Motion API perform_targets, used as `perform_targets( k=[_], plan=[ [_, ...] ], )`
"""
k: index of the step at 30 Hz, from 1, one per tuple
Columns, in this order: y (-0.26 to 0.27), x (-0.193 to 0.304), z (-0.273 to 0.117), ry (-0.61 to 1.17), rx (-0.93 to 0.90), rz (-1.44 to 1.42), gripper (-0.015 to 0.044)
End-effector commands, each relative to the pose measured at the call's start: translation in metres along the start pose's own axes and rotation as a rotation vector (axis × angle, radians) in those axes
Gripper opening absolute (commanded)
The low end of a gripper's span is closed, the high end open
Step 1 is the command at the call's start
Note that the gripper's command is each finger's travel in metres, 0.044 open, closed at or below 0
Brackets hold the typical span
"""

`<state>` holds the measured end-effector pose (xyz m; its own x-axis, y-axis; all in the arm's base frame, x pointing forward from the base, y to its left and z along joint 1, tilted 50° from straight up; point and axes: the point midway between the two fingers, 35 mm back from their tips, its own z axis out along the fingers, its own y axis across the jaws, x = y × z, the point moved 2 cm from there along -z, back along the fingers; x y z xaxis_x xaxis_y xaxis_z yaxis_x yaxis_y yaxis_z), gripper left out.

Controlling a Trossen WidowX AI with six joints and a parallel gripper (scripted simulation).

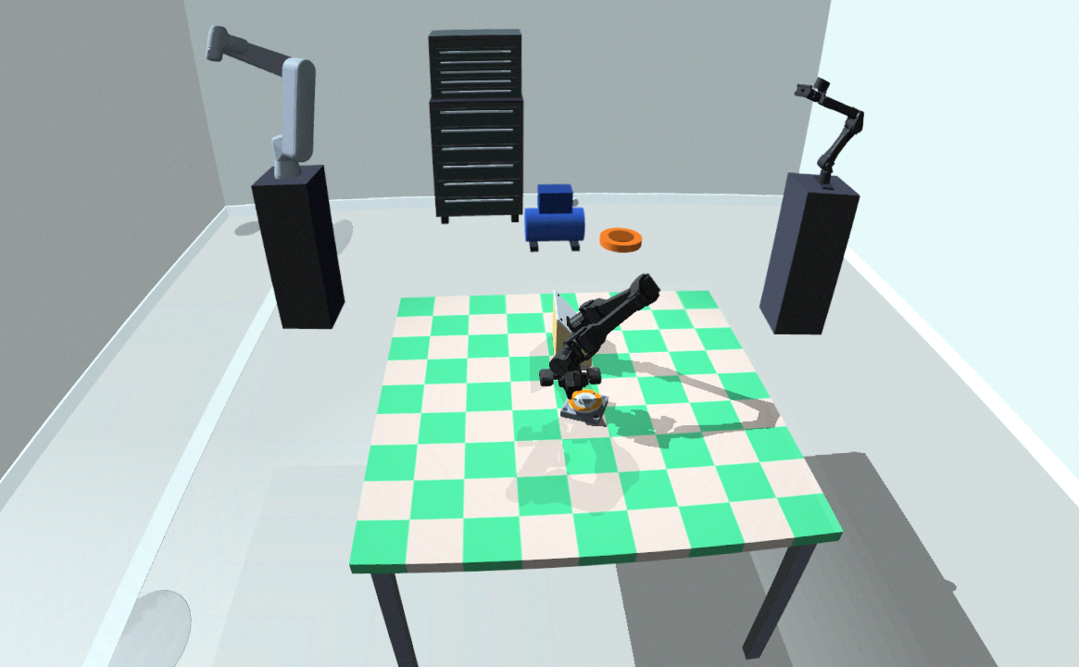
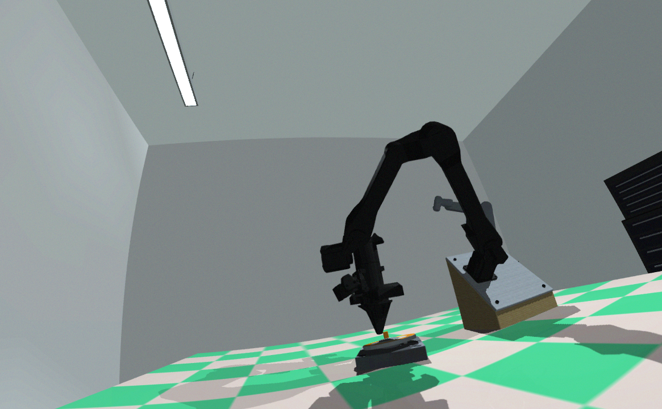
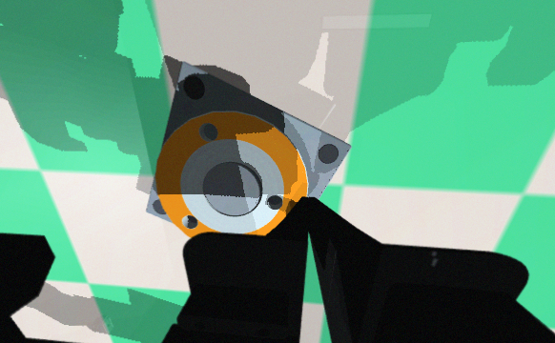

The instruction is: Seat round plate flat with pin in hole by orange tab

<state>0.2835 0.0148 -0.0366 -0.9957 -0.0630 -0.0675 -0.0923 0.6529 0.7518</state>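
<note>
The round plate [image 1: 573, 402] [image 2: 391, 343] [image 3: 258, 143], orange with a grey inner ring, sits around the post [image 3: 232, 191] on the square grey base [image 2: 391, 358] [image 3: 313, 131]. In the exterior view a dark gap shows under its rim, so it does not look fully flat. The orange tab [image 2: 385, 334] stands up beside the fingertips; in the wrist view they partly cover it. The hole [image 3: 275, 202] next to the tab looks dark. I cannot make out the pin. My gripper [image 1: 570, 394] [image 2: 379, 332] [image 3: 307, 203] is shut and empty, its tips close beside the tab; contact is unclear.
The base stands on the green and white checkered table [image 1: 493, 531]. The arm's wedge-shaped mount [image 2: 521, 287] stands behind the base. A tool cabinet [image 1: 476, 149], a blue compressor [image 1: 555, 223] and two pedestals [image 1: 298, 257] [image 1: 808, 257] with other arms stand beyond the table.
</note>
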Motion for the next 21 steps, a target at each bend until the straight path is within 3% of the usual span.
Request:
perform_targets(
  k=[1,21],
  plan=[
    [0.0018,0.0077,0.0039,0.019,-0.006,0.007,0.0],
    [0.0037,0.0154,0.0035,0.02,-0.006,0.007,0.0]
  ],
)
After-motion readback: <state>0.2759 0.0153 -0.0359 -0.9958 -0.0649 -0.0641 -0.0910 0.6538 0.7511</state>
